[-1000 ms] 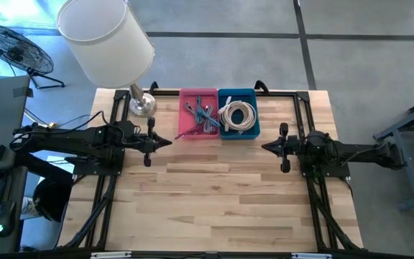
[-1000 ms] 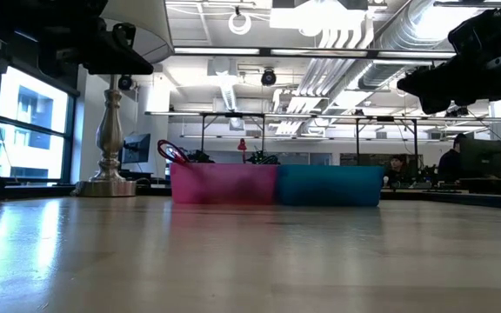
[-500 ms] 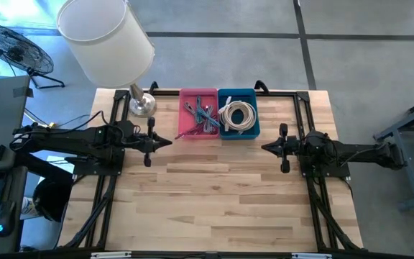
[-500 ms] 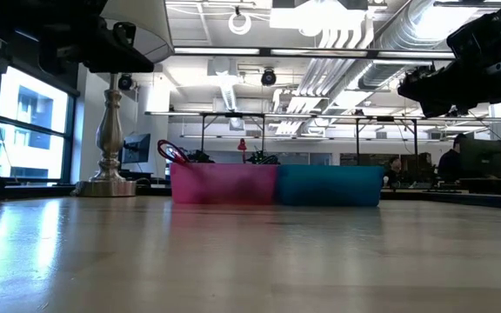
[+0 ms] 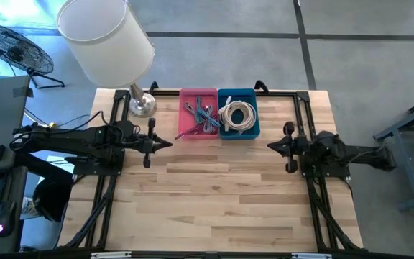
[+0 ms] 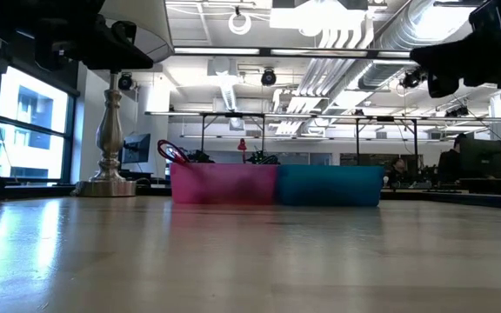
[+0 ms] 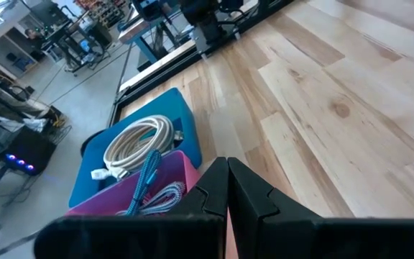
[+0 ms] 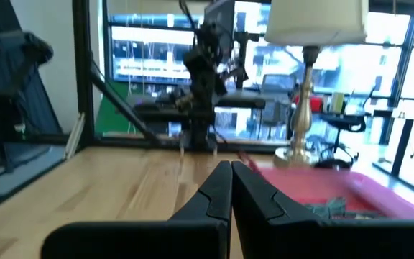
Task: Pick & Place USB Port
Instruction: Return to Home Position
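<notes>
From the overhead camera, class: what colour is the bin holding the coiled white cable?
The bin holding the white cable is blue; the high view shows it best.

Two arms, matte black all over. The left arm is slim, with chunky rounded joint housings and a thin cable at its left end. The right arm matches it, boxier at the wrist. A short crossbar sits behind each gripper. The left gripper and right gripper have flat, angular dark fingers tapering to wedge tips.
</notes>
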{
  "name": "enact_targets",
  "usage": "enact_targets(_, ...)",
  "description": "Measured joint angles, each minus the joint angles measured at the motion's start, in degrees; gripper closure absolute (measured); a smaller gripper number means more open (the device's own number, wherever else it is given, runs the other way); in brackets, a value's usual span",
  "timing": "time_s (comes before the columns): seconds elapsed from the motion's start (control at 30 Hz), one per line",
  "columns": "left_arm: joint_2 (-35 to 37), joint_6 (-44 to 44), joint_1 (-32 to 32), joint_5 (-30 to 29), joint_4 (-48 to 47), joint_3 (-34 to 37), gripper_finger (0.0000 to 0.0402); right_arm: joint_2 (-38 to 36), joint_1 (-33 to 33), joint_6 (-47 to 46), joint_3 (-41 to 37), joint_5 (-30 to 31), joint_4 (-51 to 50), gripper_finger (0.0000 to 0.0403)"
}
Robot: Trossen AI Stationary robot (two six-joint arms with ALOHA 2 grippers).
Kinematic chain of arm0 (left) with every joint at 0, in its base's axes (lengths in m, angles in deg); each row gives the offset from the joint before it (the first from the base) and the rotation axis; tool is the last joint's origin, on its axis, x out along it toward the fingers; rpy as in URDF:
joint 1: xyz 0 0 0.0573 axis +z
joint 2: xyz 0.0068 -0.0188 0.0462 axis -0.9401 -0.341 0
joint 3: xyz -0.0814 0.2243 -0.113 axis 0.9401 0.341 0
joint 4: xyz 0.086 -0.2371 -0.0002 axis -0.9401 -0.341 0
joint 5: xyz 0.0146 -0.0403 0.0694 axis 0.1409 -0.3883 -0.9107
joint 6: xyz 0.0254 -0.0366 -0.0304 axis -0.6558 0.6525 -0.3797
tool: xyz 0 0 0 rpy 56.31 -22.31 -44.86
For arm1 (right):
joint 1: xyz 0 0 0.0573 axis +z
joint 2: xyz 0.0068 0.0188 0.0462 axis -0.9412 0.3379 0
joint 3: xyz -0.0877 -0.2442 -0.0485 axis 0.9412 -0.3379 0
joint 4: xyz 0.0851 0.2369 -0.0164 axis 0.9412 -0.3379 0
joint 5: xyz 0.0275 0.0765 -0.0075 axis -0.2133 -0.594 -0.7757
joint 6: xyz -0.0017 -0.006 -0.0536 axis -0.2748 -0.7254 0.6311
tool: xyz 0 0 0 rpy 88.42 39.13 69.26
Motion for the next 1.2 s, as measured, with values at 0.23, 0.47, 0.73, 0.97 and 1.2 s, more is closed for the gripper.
enact_targets(0.23,0.0,0.0,0.0,0.0,0.0,0.0,0.0402,-1.1,0.0,0.0,0.0,0.0,1.1,0.0402)
enact_targets(0.47,-0.5,0.0,0.0,1.1,0.2,0.0,0.0401,-1.2,0.0,0.0,0.0,0.2,0.9,0.0402)
enact_targets(0.73,1.5,-8.5,0.0,10.7,7.1,-0.1,0.0401,-1.2,0.0,0.0,0.0,0.1,0.9,0.0402)
enact_targets(0.97,14.3,-10.3,0.0,12.8,-7.2,-0.1,0.0402,-1.2,0.0,0.0,0.0,0.1,0.9,0.0402)
enact_targets(1.2,28.9,-6.6,0.0,18.0,-11.3,-0.1,0.0401,-1.2,0.0,0.0,0.0,0.1,0.9,0.0402)
